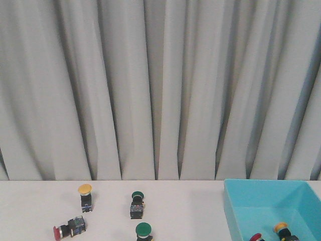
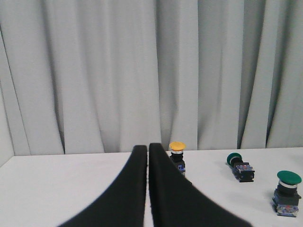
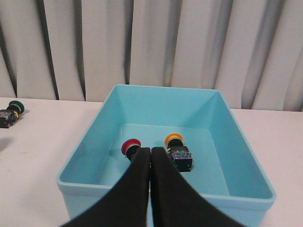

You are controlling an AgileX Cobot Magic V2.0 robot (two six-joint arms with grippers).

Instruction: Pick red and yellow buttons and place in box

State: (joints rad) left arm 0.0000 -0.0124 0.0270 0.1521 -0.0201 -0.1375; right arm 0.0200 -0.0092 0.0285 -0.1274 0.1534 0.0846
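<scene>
— Knocking over the upright yellow-capped push-button [image 2: 177, 147] looks the likeliest slip: it stands just beyond the left gripper [image 2: 144, 153], whose black fingers are pressed together, empty.

— And the red-capped button on its side [image 1: 60, 231]?

— Out of that wrist's view; it could roll under a careless approach.

— The right gripper [image 3: 150, 153]?

— Fingers together too, holding nothing, poised over the near wall of the turquoise plastic box [image 3: 94, 182], where a red button [image 3: 130, 146] and a yellow button [image 3: 174, 139] already lie just past its tips.

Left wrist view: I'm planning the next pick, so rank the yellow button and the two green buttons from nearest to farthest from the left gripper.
1. Yellow button, standing just behind the shut left gripper.
2. Upright green button, at the view's edge.
3. Lying green button, farther back.
</scene>
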